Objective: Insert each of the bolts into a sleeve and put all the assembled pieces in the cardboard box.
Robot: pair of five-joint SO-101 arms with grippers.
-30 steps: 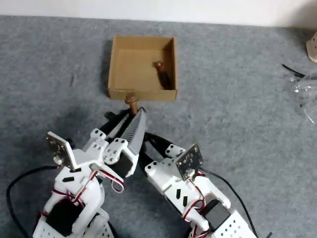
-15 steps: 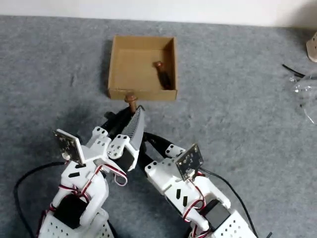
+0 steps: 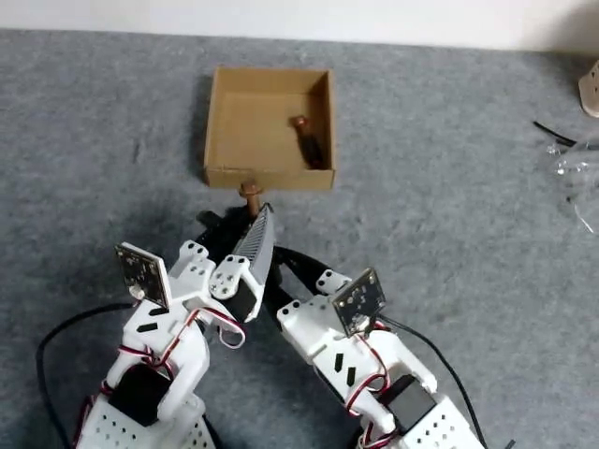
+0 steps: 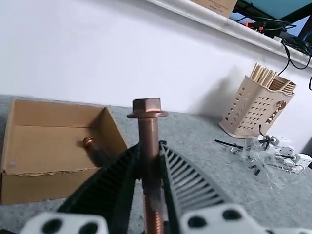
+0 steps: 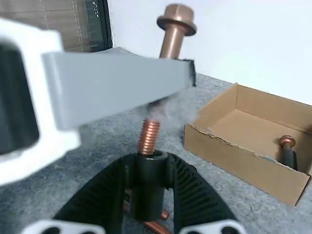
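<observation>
Grey felt matting (image 3: 449, 187) covers the table and runs back to a plain white wall (image 4: 87, 53). By the wall stands a beige perforated holder (image 4: 253, 114) of wooden sticks (image 4: 265, 77), with clear plastic bags (image 4: 275, 152) beside it. Slatted blinds (image 5: 53, 22) hang at one side.

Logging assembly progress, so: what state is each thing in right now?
Bolt: upright, threaded tip at the sleeve mouth.
Sleeve: upright, held under the bolt.
Left claw: shut on bolt.
Right claw: shut on sleeve.
Cardboard box: open, one assembled piece inside.
</observation>
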